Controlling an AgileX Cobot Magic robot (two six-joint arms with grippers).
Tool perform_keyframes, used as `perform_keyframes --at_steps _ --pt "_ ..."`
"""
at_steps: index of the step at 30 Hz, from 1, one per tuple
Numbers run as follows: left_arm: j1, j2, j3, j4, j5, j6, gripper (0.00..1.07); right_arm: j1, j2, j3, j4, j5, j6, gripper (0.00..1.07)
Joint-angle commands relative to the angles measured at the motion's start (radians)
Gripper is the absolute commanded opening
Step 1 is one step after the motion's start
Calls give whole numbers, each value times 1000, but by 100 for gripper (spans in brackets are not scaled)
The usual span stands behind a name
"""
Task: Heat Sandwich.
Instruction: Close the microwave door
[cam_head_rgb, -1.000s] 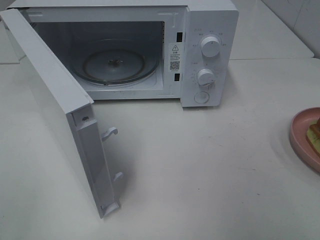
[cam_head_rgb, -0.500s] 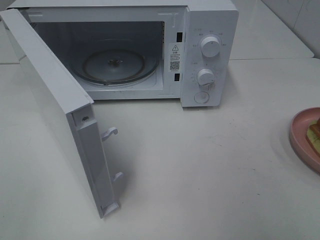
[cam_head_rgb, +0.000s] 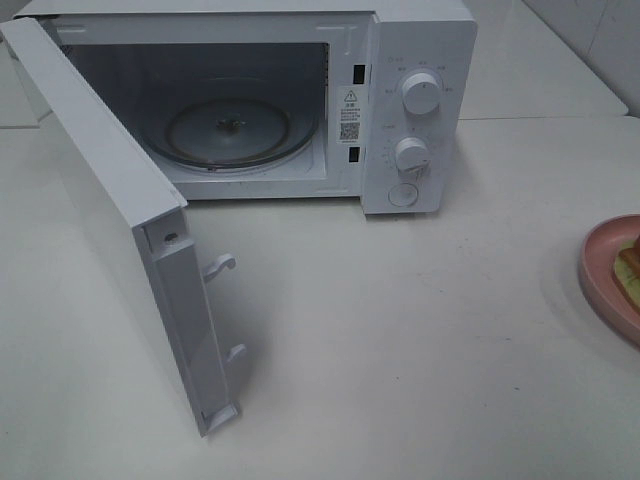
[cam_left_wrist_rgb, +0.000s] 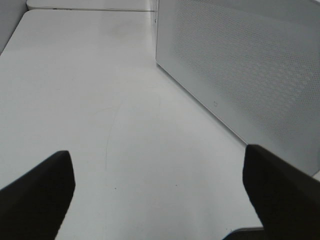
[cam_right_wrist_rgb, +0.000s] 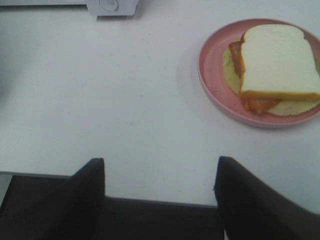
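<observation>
The microwave (cam_head_rgb: 300, 100) stands on the white table (cam_head_rgb: 420, 330) with its door (cam_head_rgb: 120, 240) swung wide and the glass turntable (cam_head_rgb: 228, 130) bare inside, so the opening step looks finished and fetching the food appears to be the step in hand. The sandwich (cam_right_wrist_rgb: 275, 62) lies on the pink plate (cam_right_wrist_rgb: 212, 70), well off to the right of the microwave and nearer the front of the table than its control panel.

The right gripper (cam_right_wrist_rgb: 160, 192) hangs over bare table short of the plate, fingers apart and holding nothing. The left gripper (cam_left_wrist_rgb: 157, 187) sits just outside the open door's perforated face, fingers spread wide, likewise empty.

The next move probably calls for the right arm to reach across to the plate, take it by the rim and carry it level into the cavity without tipping the bread.

In the high view the plate is cut off at the frame edge, and neither arm appears there. Each wrist view shows only dark fingertips.
</observation>
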Motion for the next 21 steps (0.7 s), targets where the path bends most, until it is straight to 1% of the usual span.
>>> perform_keyframes --at_steps 1,7,17,19,21 --pt "-5 -17 1 -6 -15 -3 84 1 -59 3 -16 3 6 64" --pt "-5 -16 1 -6 -15 -3 84 1 -56 1 -30 3 19 64" --pt "-5 -16 1 -6 -15 -3 84 1 -56 14 -61 -88 20 64" --pt "-5 -16 1 -6 -15 -3 84 1 -56 49 -78 -142 19 64" --pt "-5 -16 1 -6 -15 -3 84 2 -56 47 -81 -143 19 64"
